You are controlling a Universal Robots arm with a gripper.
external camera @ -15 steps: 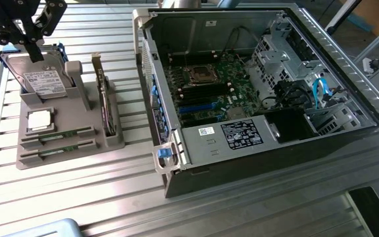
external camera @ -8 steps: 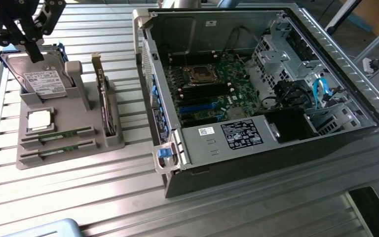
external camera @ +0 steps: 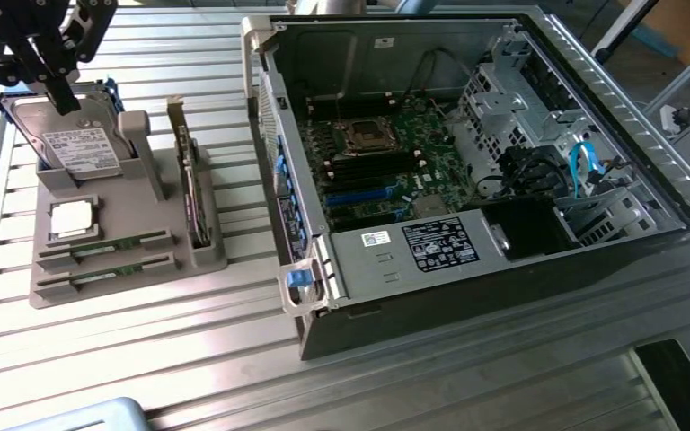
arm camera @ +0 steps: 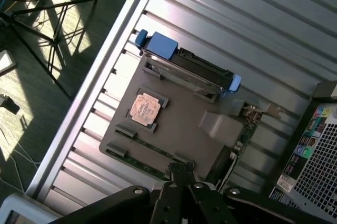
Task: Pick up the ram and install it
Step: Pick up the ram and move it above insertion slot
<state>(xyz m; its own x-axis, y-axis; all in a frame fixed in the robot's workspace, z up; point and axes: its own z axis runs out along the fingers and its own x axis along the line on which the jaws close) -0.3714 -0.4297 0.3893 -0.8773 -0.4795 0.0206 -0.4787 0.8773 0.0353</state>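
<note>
Two ram sticks (external camera: 108, 245) (external camera: 103, 268) stand on edge in slots at the near end of a grey holder tray (external camera: 141, 260) on the exterior view's left. In the wrist view, one ram stick (arm camera: 154, 148) is a thin green strip in the tray (arm camera: 179, 124). My black gripper (external camera: 65, 97) hangs above the tray's far end, over the hard drive (external camera: 75, 148), well clear of the ram. Its fingers (arm camera: 181, 170) are shut with nothing between them.
The tray also holds a CPU chip (external camera: 72, 218) (arm camera: 145, 109), the hard drive (arm camera: 187, 69) in blue brackets and an upright expansion card (external camera: 184, 180). The open computer case (external camera: 285, 81), with its motherboard (external camera: 375, 162) exposed, lies on the slatted metal table (external camera: 177, 359) at the exterior view's right.
</note>
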